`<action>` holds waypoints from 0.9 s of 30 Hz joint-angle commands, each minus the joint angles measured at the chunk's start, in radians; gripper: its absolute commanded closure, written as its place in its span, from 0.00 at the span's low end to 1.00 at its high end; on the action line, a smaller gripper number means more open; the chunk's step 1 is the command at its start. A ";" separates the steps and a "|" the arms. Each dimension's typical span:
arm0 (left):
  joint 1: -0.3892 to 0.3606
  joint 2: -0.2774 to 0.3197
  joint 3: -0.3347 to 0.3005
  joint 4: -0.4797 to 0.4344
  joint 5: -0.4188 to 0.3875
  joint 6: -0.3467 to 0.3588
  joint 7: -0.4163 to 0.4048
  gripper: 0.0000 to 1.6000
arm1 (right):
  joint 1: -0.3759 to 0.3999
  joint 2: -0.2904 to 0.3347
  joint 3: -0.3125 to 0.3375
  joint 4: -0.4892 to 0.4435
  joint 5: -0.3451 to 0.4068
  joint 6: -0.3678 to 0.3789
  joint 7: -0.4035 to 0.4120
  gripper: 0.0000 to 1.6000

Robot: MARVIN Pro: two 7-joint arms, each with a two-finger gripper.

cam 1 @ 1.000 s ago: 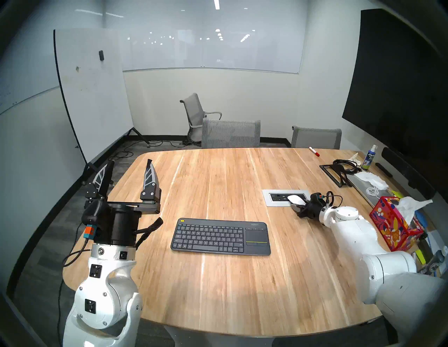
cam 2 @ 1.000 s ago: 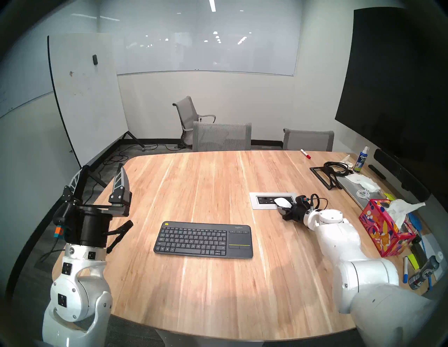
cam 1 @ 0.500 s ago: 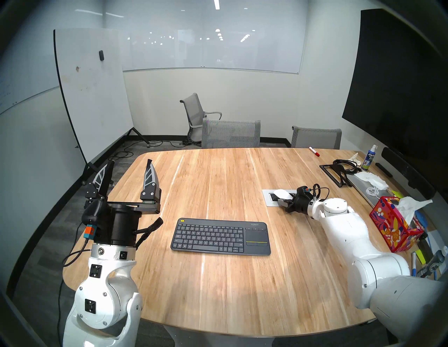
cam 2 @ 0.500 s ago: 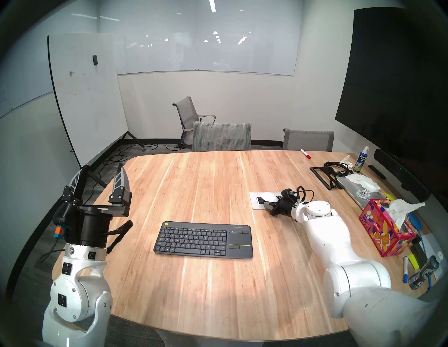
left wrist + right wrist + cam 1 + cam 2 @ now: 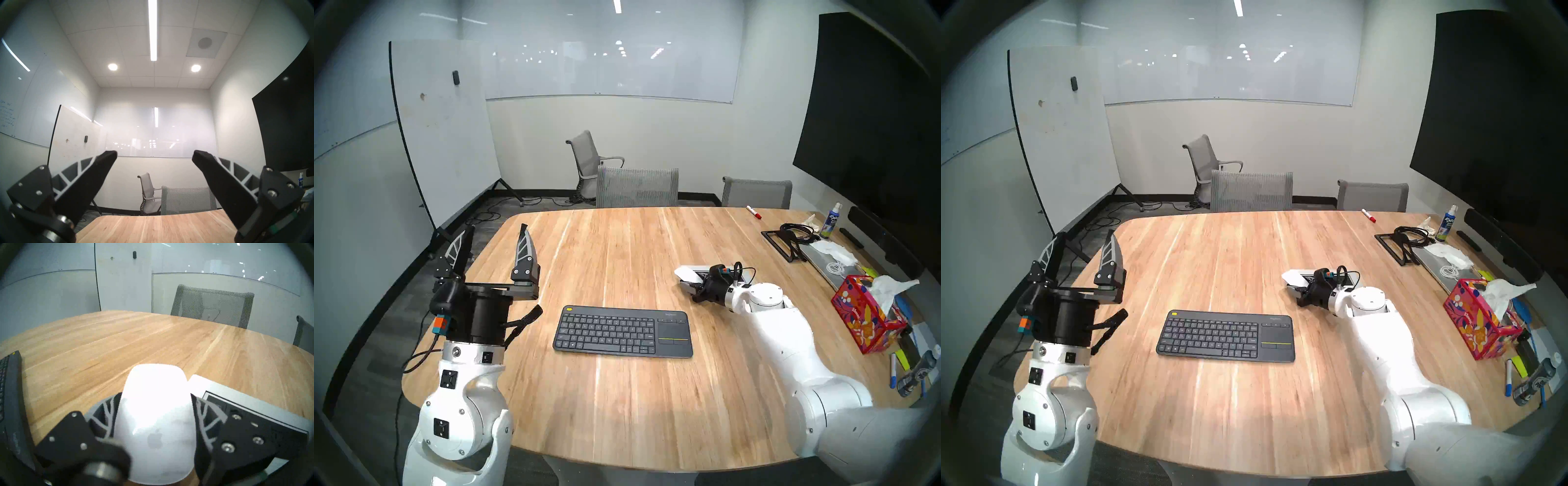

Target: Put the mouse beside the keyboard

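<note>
The white glossy mouse (image 5: 685, 273) (image 5: 1292, 276) (image 5: 157, 414) is held between the fingers of my right gripper (image 5: 687, 281) (image 5: 1294, 285) (image 5: 155, 405), a little above the wooden table. It sits over the left end of the grey power socket plate (image 5: 745, 271) (image 5: 251, 404). The dark grey keyboard (image 5: 622, 332) (image 5: 1226, 336) lies flat at the table's middle front, nearer me and to the left of the mouse; its edge shows in the right wrist view (image 5: 11, 395). My left gripper (image 5: 493, 242) (image 5: 1081, 246) (image 5: 154, 155) is open and empty, raised at the table's left edge.
A red patterned tissue box (image 5: 867, 319), pens and small items crowd the right edge. A laptop (image 5: 826, 264), black stand with cables (image 5: 789, 242), spray bottle (image 5: 831, 220) and red marker (image 5: 753, 212) stand at the back right. Grey chairs (image 5: 638, 186) line the far side.
My right arm has carried the mouse leftward across the socket plate to its left end, closer to the keyboard. The left arm and the keyboard have not moved.
</note>
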 commanded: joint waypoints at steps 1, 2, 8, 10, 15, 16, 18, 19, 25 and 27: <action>-0.005 0.000 -0.001 -0.010 0.000 -0.003 0.000 0.00 | -0.071 -0.046 0.009 -0.095 0.028 -0.013 0.003 1.00; -0.005 0.000 -0.001 -0.009 0.000 -0.003 0.000 0.00 | -0.075 -0.050 0.008 -0.101 0.028 -0.015 0.002 1.00; -0.009 0.000 0.000 -0.003 0.000 -0.003 -0.001 0.00 | -0.114 -0.080 0.008 -0.164 0.034 -0.034 0.002 1.00; -0.010 0.000 0.000 -0.002 0.000 -0.003 -0.001 0.00 | -0.126 -0.089 0.008 -0.192 0.035 -0.045 0.000 1.00; -0.013 0.000 0.000 0.001 0.000 -0.004 -0.001 0.00 | -0.162 -0.108 0.014 -0.261 0.040 -0.065 -0.007 1.00; -0.014 0.000 0.000 0.002 0.000 -0.004 -0.001 0.00 | -0.171 -0.110 0.017 -0.275 0.041 -0.069 -0.010 1.00; -0.015 0.000 0.000 0.003 0.000 -0.004 -0.002 0.00 | -0.187 -0.113 0.025 -0.302 0.044 -0.076 -0.016 1.00; -0.016 0.000 0.000 0.003 0.000 -0.004 -0.002 0.00 | -0.190 -0.116 0.028 -0.295 0.045 -0.081 -0.020 1.00; -0.020 0.000 0.000 0.007 0.000 -0.004 -0.002 0.00 | -0.235 -0.126 0.055 -0.382 0.053 -0.104 -0.049 1.00; -0.021 0.000 0.000 0.007 0.000 -0.004 -0.002 0.00 | -0.248 -0.130 0.062 -0.395 0.055 -0.111 -0.057 1.00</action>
